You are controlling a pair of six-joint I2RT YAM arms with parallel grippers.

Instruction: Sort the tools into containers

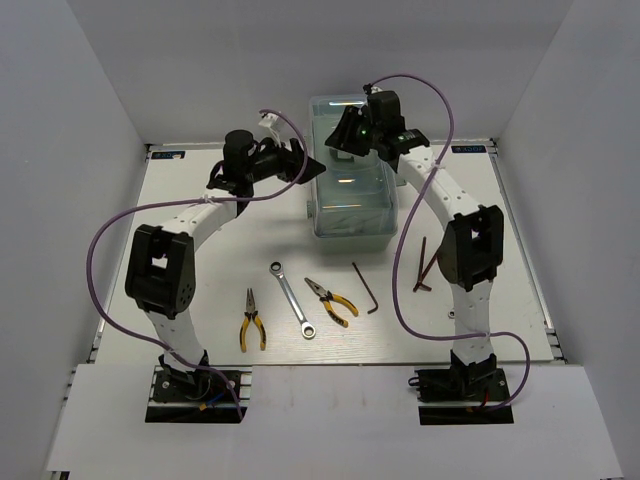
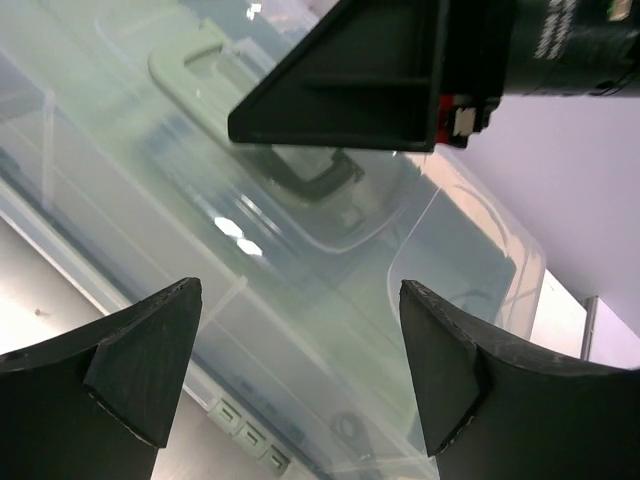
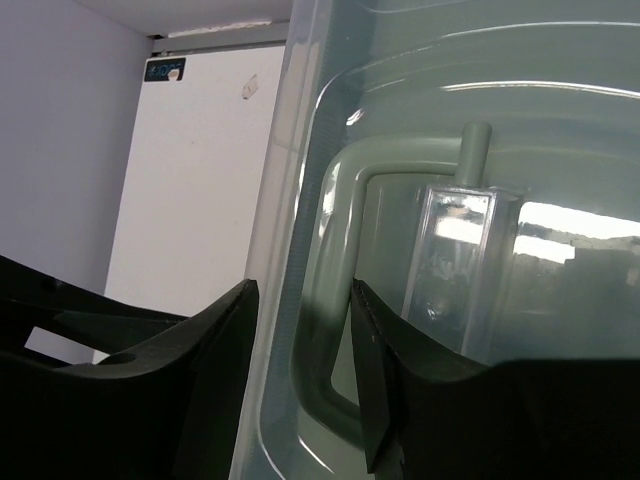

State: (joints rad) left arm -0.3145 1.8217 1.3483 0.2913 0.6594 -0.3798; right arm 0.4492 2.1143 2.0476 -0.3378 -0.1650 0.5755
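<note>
Toolbox [image 1: 352,190] sits shut at upper centre, so both arms crowd it; left gripper [image 2: 300,330] gapes wide, empty; right gripper [image 3: 302,300] half-open astride the lid rim [image 3: 290,180] (gripping? can't tell); tools [image 1: 293,298] lie lower centre.

1. Your right hand [image 3: 302,300]: two black fingers [image 3: 200,370] parted, astride the rim of the lid [image 3: 560,120] and one leg of the handle [image 3: 322,250]. You cannot tell whether they touch.
2. Lid: translucent, streaked with glare.
3. Handle: pale green, beside a clear block [image 3: 455,260].
4. Surface [image 3: 200,180]: white, left of the lid, with a dark label [image 3: 164,70] at its far corner.
5. Wall [image 3: 60,150]: pale, far left.
</note>
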